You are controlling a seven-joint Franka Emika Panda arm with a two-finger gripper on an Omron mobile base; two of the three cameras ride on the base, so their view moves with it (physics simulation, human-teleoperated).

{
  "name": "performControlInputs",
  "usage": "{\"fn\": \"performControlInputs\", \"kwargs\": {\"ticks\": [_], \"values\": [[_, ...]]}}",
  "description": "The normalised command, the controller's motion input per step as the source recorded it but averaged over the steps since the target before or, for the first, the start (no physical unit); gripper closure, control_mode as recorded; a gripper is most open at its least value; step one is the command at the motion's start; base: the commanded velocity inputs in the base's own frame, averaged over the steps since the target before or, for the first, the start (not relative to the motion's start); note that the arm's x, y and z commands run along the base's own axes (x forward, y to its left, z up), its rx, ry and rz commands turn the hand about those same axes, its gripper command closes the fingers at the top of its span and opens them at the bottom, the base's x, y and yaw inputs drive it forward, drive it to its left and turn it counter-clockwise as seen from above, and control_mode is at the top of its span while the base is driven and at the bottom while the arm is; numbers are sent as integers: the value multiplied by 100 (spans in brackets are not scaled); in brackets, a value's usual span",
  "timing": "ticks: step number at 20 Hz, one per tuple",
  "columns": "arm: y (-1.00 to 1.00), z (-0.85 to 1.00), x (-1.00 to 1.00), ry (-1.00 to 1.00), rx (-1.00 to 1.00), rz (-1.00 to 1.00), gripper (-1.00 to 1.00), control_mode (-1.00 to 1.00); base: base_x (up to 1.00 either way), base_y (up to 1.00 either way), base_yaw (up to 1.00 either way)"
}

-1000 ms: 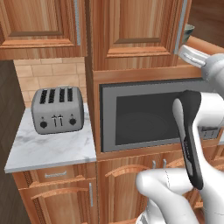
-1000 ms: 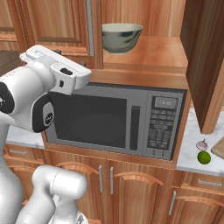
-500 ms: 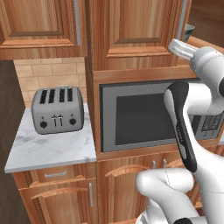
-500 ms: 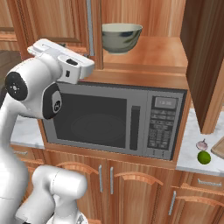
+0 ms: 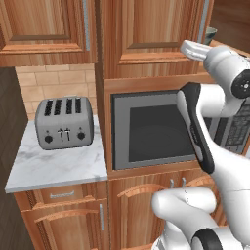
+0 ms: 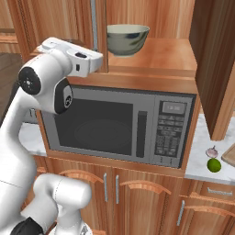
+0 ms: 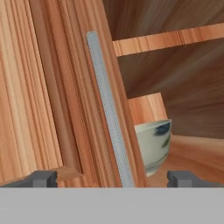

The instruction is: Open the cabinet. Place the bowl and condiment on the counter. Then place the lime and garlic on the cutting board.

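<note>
We are holding our end effector [image 7: 112, 177] fully open and empty, still short of the long grey bar handle [image 7: 108, 111] of the reddish-brown wooden cabinet door [image 7: 52, 96]. The round pale bowl [image 6: 127, 39] is sitting on the shelf above the microwave [image 6: 120, 127]; the green lime [image 6: 214, 165] and pinkish garlic bulb [image 6: 211, 151] are lying at the table's right edge

You see a toaster [image 5: 64, 122] on the counter [image 5: 58, 168], set toward its back edge against the tiled wall. To its right a microwave [image 5: 151, 129] sits built into the wood surround. Your white arm [image 5: 205, 127] crosses in front of the microwave's right side, reaching up toward the cabinet [image 5: 146, 29] above it. A drawer [image 5: 61, 194] sits under the counter.
</note>
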Motion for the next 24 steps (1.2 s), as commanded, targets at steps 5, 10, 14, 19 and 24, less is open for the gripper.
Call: {"fn": "performControlInputs", "kwargs": {"ticks": [5,10,14,19,24], "values": [[-2,-2,6,1,-3,0,-100,-100,0,0,0],[-1,0,22,1,0,0,-100,-100,0,0,0],[0,0,42,3,-1,2,-100,-100,0,0,0],[-9,0,32,1,-2,0,-100,-100,0,0,0],[-15,0,24,0,-5,0,-100,-100,0,0,0]]}}
